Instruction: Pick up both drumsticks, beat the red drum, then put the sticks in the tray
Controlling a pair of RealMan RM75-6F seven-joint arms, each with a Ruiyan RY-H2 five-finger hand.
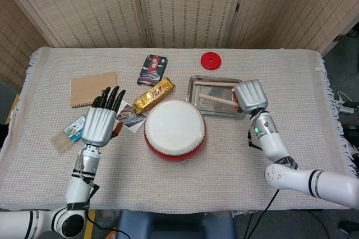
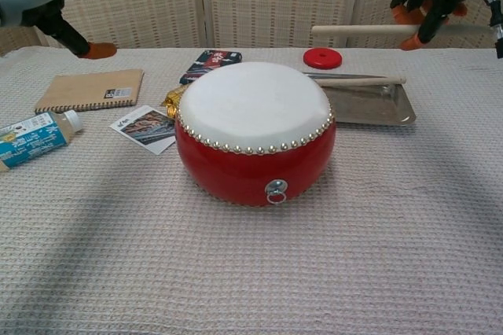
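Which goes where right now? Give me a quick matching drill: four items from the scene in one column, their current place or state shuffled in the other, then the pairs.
Column 1
1. drumstick in right hand
2. second drumstick
3. red disc
4. left hand

Column 2
A. holds nothing, held above the bottle and the card
B. lying along the far edge of the tray
C. on the cloth beyond the tray
D. gripped, held above the tray

Pairs: 1-D, 2-B, 3-C, 4-A
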